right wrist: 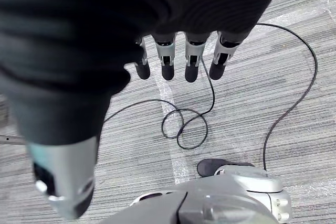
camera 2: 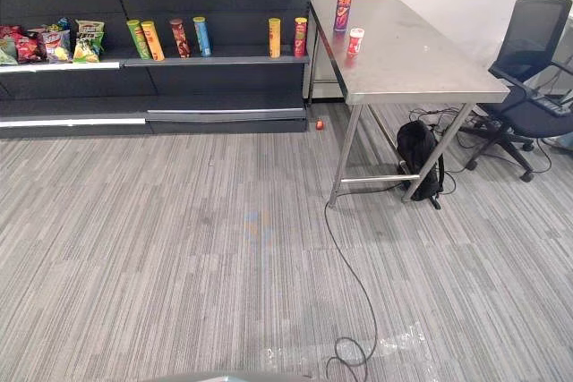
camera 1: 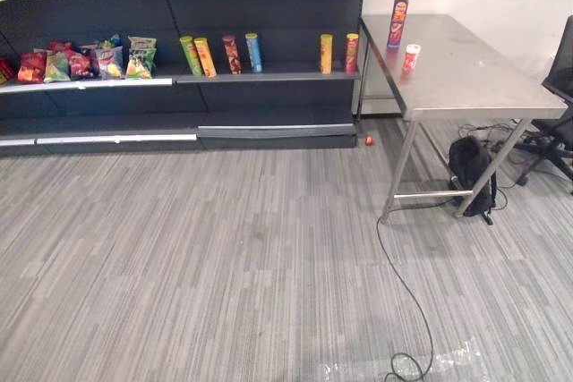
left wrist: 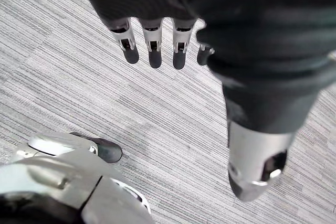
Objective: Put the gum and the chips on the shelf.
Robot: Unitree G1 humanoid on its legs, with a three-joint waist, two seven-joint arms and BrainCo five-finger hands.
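A tall purple chips can (camera 1: 398, 20) stands at the far end of the steel table (camera 1: 474, 87), at the right. A small white and red gum tub (camera 1: 411, 57) sits just in front of it. The dark shelf (camera 1: 269, 78) runs along the wall to the table's left, with several chips cans (camera 1: 224, 55) standing on its middle board. My left hand (left wrist: 153, 38) hangs over the grey carpet with straight fingers, holding nothing. My right hand (right wrist: 191, 59) hangs the same way, open and empty, far from the table.
Snack bags (camera 1: 81, 62) fill the shelf's left section. A black backpack (camera 1: 472, 172) leans under the table. An office chair (camera 2: 533, 69) stands to its right. A small red object (camera 1: 369, 140) lies on the floor by the shelf's corner.
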